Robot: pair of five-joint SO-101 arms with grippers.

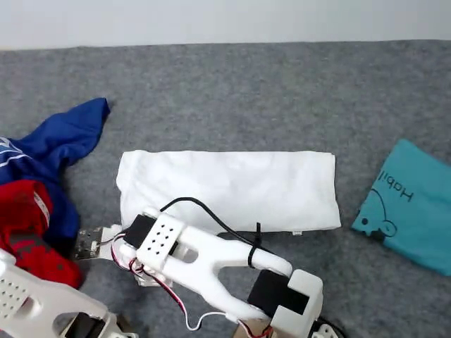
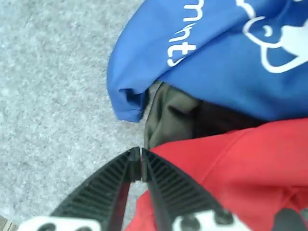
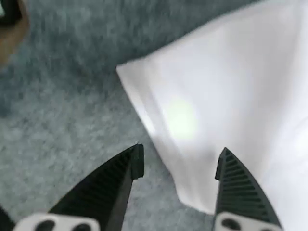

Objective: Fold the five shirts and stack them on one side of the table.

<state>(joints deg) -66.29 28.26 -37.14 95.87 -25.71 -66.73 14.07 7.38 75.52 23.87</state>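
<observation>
Right tool (image 3: 180,161) is partly open above the 7 o'clock corner of the folded white cloth shirt (image 1: 229,190), which lies mid grey felt surface (image 1: 246,91). Left tool (image 2: 140,154) is closed, tips together, at the edge of the crumpled red cloth shirt (image 2: 231,168) at 8 o'clock.

You'll find dark lettering (image 1: 399,187) printed along the teal shirt (image 1: 416,225), next to a small dark outline drawing. On the blue shirt (image 2: 216,72), white lettering (image 2: 185,36) runs across the cloth, partly lost in the folds, with a white outline drawing beside it.
</observation>
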